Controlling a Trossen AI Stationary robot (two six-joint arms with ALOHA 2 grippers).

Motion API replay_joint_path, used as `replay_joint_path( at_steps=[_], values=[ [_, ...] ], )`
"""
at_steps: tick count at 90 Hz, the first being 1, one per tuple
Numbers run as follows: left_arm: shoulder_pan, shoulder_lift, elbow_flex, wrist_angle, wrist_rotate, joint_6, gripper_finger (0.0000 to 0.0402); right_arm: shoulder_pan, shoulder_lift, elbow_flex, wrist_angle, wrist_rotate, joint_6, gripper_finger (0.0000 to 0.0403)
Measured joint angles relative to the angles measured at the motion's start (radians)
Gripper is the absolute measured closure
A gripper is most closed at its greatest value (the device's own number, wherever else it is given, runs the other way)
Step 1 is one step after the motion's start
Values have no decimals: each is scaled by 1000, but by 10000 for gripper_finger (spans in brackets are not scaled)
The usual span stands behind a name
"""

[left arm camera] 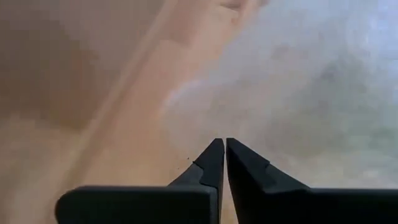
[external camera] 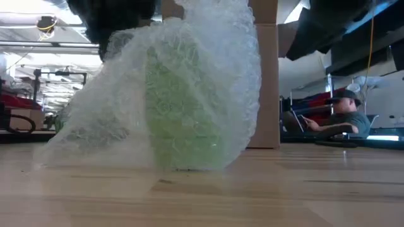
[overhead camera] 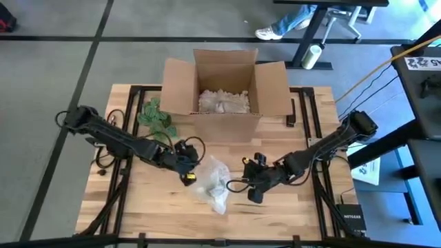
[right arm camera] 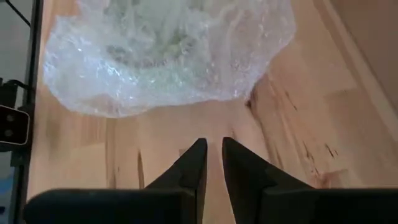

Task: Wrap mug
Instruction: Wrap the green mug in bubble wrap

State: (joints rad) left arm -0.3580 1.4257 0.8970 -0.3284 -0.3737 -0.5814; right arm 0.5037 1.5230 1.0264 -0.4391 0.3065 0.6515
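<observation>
2 arms, 2 pincers, both low over the wood table. 1 mug, green, already inside 1 sheet of bubble wrap, sits btwn the two pincers at table centre-front. Left gripper just beside the wrap's left edge, maybe touching it; fingers pressed together, nothing seen btwn them in left wrist view. Right gripper just to the wrap's right, apart from it; fingers nearly together w/ a thin gap, holding nothing, tips aimed at the bundle. Wrap bunches up over the mug, loose skirt spread on table toward the left pincer. Behind both pincers: 1 open cardboard box w/ pale filler inside. 1 green leafy sprig behind left arm, next to box. 1 person seated in the room beyond, low view.
</observation>
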Motion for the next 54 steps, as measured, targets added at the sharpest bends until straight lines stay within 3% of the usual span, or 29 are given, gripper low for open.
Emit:
replay_joint_path(
  at_steps=[27, 54],
  values=[
    [-10, 7, -21, 232, 98, 64, 401, 1, 0, -46, 110, -25, 21, 366],
    [-16, 12, -21, 207, 110, 34, 401, 25, 84, -173, 533, -230, 97, 366]
  ],
)
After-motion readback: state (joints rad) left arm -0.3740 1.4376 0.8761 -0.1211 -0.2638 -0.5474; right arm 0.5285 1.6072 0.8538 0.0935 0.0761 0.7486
